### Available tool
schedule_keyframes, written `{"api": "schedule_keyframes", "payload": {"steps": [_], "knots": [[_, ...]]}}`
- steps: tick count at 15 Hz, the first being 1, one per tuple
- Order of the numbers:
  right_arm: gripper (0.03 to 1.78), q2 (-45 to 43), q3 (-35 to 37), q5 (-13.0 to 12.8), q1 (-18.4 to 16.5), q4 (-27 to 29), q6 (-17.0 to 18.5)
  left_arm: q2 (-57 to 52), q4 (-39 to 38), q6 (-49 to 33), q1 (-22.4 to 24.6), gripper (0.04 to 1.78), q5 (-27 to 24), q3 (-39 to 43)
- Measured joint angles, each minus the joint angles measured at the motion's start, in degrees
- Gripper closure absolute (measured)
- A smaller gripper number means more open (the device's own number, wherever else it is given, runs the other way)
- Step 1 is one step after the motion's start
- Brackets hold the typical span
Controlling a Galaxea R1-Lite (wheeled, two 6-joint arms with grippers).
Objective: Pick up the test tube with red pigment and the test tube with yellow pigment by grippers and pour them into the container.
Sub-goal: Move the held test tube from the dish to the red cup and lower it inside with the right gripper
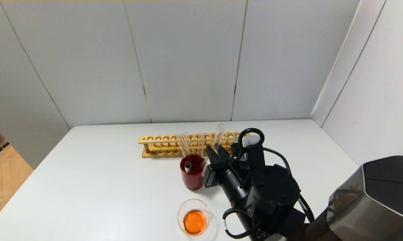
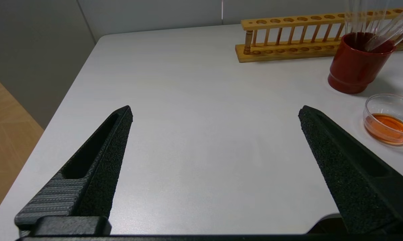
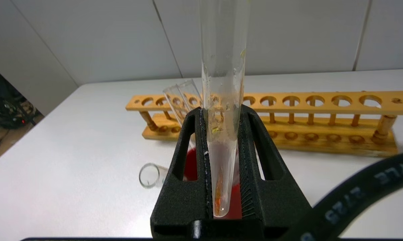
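The right gripper (image 3: 221, 167) was pinching a test tube (image 3: 223, 100) between its two black fingers (image 3: 188, 160), just above the dark red cup (image 1: 192, 174). That tube stood nearly upright and looked drained: only an orange-red streak clung near its rounded tip and a yellowish fleck sat higher on the glass, so which pigment it had carried could not be told for certain. From the gripper, the cup lay at about nine o'clock in the head view, almost touching it.

The cup held several other clear tubes (image 1: 188, 144) leaning toward twelve o'clock, and one shorter tube mouth showed inside its rim. Their tips were hidden, so whether any pigment remained in them could not be seen.

At roughly seven o'clock from the gripper, near the table's front edge, sat the container (image 1: 194, 221), a low clear beaker holding a shallow pool of orange liquid. That colour suggested red and yellow had already been mixed there, so the pouring seemed largely or wholly done. What appeared left was setting the held tube down into the cup.

Beyond the cup, at twelve o'clock, the wooden rack (image 1: 161, 145) stood with the holes in view unfilled.

The left gripper (image 2: 214, 113) hung idle with its jaws spread wide over bare table (image 2: 188, 83), well apart from the glassware
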Motion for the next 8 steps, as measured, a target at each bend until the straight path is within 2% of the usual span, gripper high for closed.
{"api": "schedule_keyframes", "payload": {"steps": [8], "knots": [[1.49,5.6,-6.0,0.2,-0.9,0.0,1.8,0.0,0.0,0.0,0.0,0.07,0.0,0.0]]}}
